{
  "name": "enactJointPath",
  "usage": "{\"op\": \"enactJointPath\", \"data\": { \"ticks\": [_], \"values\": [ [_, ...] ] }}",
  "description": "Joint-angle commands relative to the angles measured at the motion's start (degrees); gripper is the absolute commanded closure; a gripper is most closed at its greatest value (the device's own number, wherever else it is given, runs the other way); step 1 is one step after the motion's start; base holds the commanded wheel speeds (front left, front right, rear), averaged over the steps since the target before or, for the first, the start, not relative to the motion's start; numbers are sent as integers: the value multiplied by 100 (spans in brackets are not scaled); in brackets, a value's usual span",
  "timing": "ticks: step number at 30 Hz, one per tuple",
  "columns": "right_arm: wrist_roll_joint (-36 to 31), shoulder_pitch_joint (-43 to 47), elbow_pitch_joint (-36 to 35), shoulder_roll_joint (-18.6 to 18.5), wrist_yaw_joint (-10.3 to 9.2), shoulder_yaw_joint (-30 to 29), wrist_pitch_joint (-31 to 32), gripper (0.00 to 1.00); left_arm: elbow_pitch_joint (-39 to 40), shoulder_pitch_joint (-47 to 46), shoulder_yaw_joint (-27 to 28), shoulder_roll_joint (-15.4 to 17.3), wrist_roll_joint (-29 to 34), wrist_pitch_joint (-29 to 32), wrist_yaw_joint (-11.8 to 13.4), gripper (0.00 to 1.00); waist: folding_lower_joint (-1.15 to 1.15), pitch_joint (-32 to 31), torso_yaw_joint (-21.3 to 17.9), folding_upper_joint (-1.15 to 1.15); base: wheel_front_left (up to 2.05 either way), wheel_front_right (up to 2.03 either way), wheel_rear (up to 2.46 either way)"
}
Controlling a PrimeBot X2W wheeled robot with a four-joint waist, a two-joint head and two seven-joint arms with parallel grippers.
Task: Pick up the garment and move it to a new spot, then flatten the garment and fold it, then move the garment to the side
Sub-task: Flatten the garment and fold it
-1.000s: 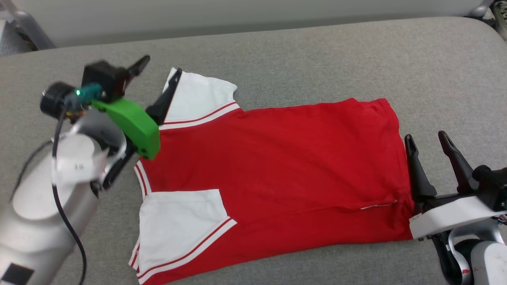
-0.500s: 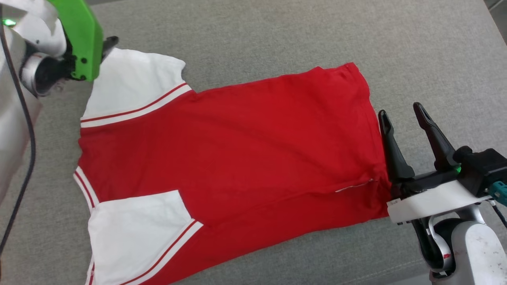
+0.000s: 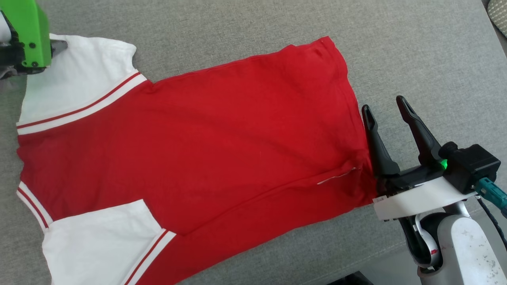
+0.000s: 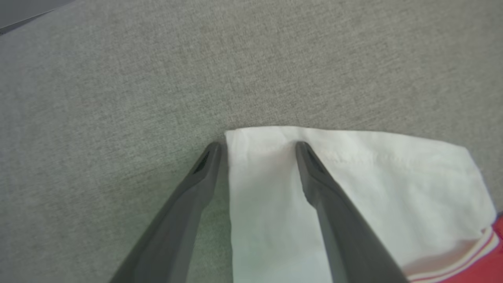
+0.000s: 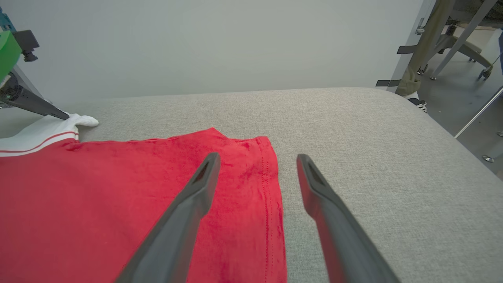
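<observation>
Lying spread on the grey cushion (image 3: 396,47), the garment (image 3: 198,138) looks light, limp and prone to creasing. Left hand (image 4: 257,146) gapes empty astride a white sleeve corner (image 4: 245,137); right hand (image 3: 382,103) gapes empty at the hem (image 5: 271,184), both seemingly sound pinch places.

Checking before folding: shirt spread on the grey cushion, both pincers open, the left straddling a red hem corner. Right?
No: the left wrist view shows the left pincer straddling a white sleeve corner, not the red hem. The shirt is spread on the grey cushion; the right pincer is open too.
</observation>
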State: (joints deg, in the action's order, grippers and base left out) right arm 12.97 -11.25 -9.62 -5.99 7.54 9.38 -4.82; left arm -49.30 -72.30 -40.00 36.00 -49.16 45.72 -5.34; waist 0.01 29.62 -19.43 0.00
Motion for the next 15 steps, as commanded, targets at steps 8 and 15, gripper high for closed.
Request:
{"op": "enactJointPath", "data": {
  "ticks": [8,15],
  "values": [
    [18,-193,30,13,-5,18,-48,0,-265,-15,25,-47,-173,169,159,85,-1,213,-69,0,0,0,0],
    [-36,-238,-1,-13,-5,-13,14,0,-211,106,63,-187,-375,417,211,100,-1,182,68,0,0,0,0]
  ]
}}
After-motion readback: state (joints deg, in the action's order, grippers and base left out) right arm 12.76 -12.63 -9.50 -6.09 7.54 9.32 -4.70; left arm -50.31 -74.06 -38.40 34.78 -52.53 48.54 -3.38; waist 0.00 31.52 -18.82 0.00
